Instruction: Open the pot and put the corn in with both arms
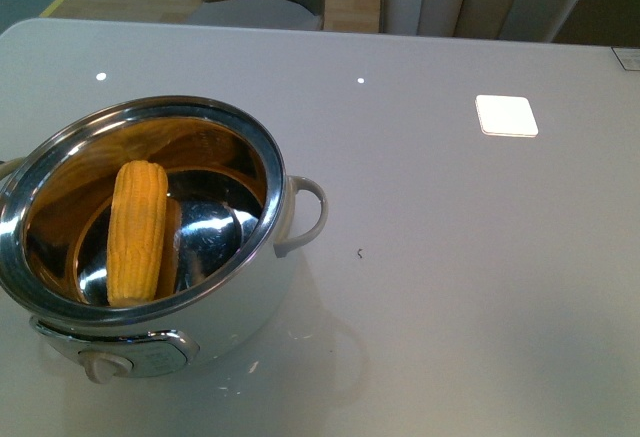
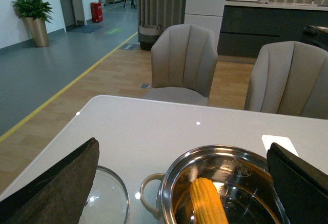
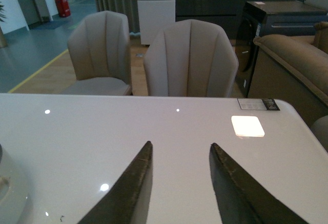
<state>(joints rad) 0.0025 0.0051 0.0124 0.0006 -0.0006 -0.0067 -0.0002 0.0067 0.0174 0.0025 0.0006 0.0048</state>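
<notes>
The pot [image 1: 150,247] sits at the lower left of the front view on the white table [image 1: 450,257], its lid off and the steel inner bowl open to the camera. The corn [image 1: 137,233] lies inside the bowl, left of its centre, its tip pointing toward the far rim and its lower end against the near wall. A white loop handle juts from the pot's right side, and the control knob faces the bottom edge of the frame. Neither arm shows in this view.

In the left wrist view the left gripper [image 2: 179,183] is spread wide, one dark finger at the lower left corner and the other at the lower right, with the pot [image 2: 220,155] and corn [image 2: 207,201] between them and nothing held. A glass lid [image 2: 110,198] lies flat on the table at the bottom, just beside the pot's handle; only part of it shows, so whether it touches the pot is hard to tell.

In the right wrist view the right gripper [image 3: 179,183] is also parted, its two fingers apart over bare table and holding nothing. The pot's white edge [image 3: 10,188] shows at the lower left. Grey chairs [image 3: 189,60] stand behind the table.
</notes>
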